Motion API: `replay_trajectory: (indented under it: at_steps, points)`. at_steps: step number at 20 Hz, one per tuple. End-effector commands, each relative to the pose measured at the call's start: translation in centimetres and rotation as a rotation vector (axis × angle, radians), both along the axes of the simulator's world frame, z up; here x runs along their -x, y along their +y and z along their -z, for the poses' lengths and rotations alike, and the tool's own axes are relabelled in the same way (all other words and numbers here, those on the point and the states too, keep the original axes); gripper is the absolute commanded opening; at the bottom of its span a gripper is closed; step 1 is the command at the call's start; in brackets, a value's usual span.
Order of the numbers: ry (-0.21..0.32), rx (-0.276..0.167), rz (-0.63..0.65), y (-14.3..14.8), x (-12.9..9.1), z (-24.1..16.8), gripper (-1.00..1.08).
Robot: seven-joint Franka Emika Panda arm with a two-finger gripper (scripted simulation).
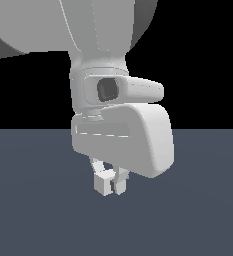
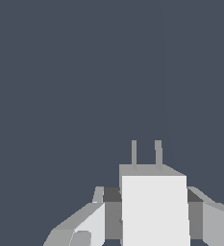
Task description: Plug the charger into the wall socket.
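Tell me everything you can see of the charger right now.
The charger is a small, plain white boxy block with a matte, plastic-like look. Two short thin grey prongs stick out side by side from one face, pointing across the wrist view, toward its top. It sits between the fingers of the gripper, which press both its sides. Beyond it lies only bare blue-grey floor; no socket shows.

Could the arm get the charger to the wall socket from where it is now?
Cannot say yes. The gripper is shut on the charger, its prongs showing against bare dark floor. The wall socket shows in neither view, so nothing visibly blocks the way, but its place is unknown.
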State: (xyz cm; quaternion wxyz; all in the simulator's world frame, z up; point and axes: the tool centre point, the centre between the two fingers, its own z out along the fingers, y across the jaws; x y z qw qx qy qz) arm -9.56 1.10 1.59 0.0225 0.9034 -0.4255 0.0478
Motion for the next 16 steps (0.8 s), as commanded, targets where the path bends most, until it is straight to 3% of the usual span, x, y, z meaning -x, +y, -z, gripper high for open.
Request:
replay_trajectory:
  at_steps: [1,16]
  points:
    - [-0.001,0.0,-0.025,-0.2,-0.2,-0.4,-1.0]
    - [-0.002,0.004,-0.34,-2.1,-3.2,-4.4,-1.0]
